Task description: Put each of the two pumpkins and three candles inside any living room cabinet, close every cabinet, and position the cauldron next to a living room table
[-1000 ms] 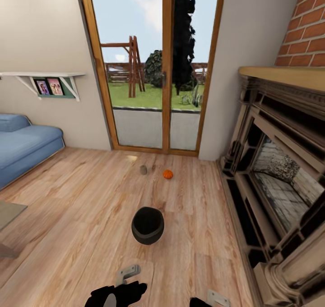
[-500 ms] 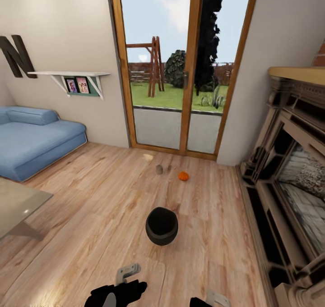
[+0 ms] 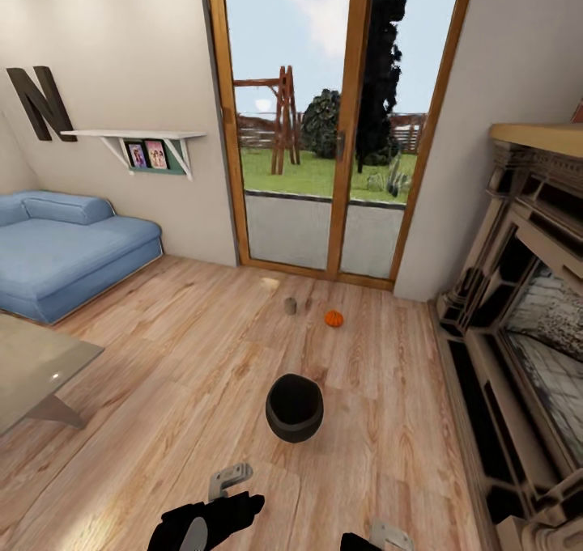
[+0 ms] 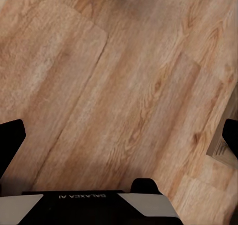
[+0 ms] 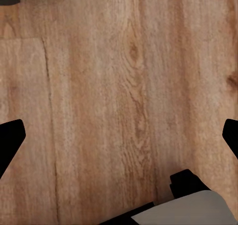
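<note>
Change: the head view has swung since a second ago, so the sofa, the wall letter and the glass table corner now show more fully and the fireplace sits further toward 3 o'clock; the things on the floor keep their places relative to each other.
Table (image 3: 32,365): its shiny grey glass corner juts in at 9 o'clock, one slanted leg under it, well apart from the cauldron.
Sofa (image 3: 65,247): blue, at 10 o'clock against the wall, under a white shelf (image 3: 138,136) with pictures and a dark letter N (image 3: 42,99).
Left gripper (image 4: 119,136): released, its two dark fingertips spread wide at the edges of the left wrist view, bare wooden floor (image 3: 162,357) between them, a sliver of the black pot at that view's edge.
Cauldron (image 3: 294,407): matt black, upright on the floor just ahead of the robot at 12 o'clock, its wide mouth facing up; round, so no long axis to tell.
Candles: one stubby grey-beige candle (image 3: 290,306) stands upright, axis vertical, beyond the cauldron at 12 o'clock; a smaller grey shape just beside it is too small to tell.
Pumpkin (image 3: 334,318): bright orange, on the floor near the candle, toward 1 o'clock; which way its stem points cannot be told.
Glass door (image 3: 340,122): wood-framed, behind candle and pumpkin, garden beyond.
Right gripper (image 5: 119,136): released, fingertips wide apart over bare floorboards in the right wrist view.
Fireplace (image 3: 526,292): dark carved surround along 3 o'clock.
In the way: the cauldron stands between the robot and the candle and pumpkin.
</note>
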Available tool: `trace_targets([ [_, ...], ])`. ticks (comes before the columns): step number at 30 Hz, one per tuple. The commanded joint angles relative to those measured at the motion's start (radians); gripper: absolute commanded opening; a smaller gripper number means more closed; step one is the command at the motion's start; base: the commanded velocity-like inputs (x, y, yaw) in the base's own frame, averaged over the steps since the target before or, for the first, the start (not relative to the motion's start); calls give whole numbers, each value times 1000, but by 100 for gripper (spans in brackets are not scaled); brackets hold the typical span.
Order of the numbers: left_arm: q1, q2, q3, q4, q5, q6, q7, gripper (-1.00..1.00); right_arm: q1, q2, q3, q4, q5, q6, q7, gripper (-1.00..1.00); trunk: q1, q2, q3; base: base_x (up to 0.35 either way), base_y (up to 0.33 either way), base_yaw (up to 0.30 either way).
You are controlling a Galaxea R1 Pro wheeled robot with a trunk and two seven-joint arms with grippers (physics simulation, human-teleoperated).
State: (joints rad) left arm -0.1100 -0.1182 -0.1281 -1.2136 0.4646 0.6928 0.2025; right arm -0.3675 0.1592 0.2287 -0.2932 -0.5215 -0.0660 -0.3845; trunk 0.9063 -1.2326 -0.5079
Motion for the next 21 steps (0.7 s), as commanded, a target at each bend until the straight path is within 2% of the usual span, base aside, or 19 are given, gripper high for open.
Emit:
trace_targets([
  [1,0,0,-1,-6,10,7,9,100,-1,-1,8,0,-11,-6,-4,100,-4,7,2,0,0,0],
  [4,0,1,-2,-41,10,37,9,100,-1,-1,9,-1,-11,-5,-3,100,-15,28,12,0,0,0],
  [8,0,3,5,-144,8,125,10,100,0,-1,7,-2,-11,2,-2,100,-31,56,24,0,0,0],
  [11,0,3,11,-173,8,161,11,100,0,2,6,-3,-11,10,-3,100,-42,77,34,0,0,0],
  [17,0,3,15,-188,8,177,11,100,-2,-2,5,-4,-11,17,-2,100,-65,119,52,0,0,0],
  [19,0,3,15,-198,8,181,11,100,-3,-3,5,-45,-11,33,-2,100,-73,133,59,0,0,0],
  [21,0,3,15,-204,7,182,11,100,-3,-5,4,-136,-13,83,-2,100,-81,147,65,0,0,0],
])
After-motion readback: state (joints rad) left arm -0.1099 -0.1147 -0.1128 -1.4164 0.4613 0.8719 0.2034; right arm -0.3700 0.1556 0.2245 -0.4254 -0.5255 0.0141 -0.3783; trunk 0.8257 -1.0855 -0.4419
